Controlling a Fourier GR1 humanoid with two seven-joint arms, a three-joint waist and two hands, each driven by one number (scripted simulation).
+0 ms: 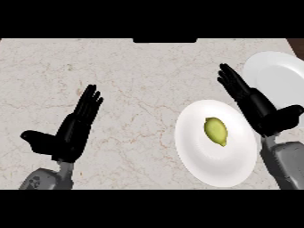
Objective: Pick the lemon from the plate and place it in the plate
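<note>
The lemon (215, 131), yellow-green and oval, lies a little above the middle of the near plate (213, 171). Its long axis runs roughly away from the robot, and its pointed tip is toward the lower right. The near plate is white and round and rests on the surface (134, 84), right of centre in the head view.

A second white plate, the far plate (285, 75), lies beyond it and to the right, near the right edge of the surface. The two plates lie close together; whether their rims touch is hidden.

The right robot hand (264, 113) shows between them. In this view it overlaps the right rim of the near plate and the lower left rim of the far plate. Its fingers are straight and side by side, pointing away and leftward, with the thumb stuck out to the right. It grips nothing and is apart from the lemon. Its grey forearm (292, 164) enters from the lower right.

The left robot hand (72, 131) is at the left of the surface, well apart from both plates. Its fingers are straight and together and its thumb is spread to the left; it grips nothing.

The surface is pale marble with thin brown veins.
</note>
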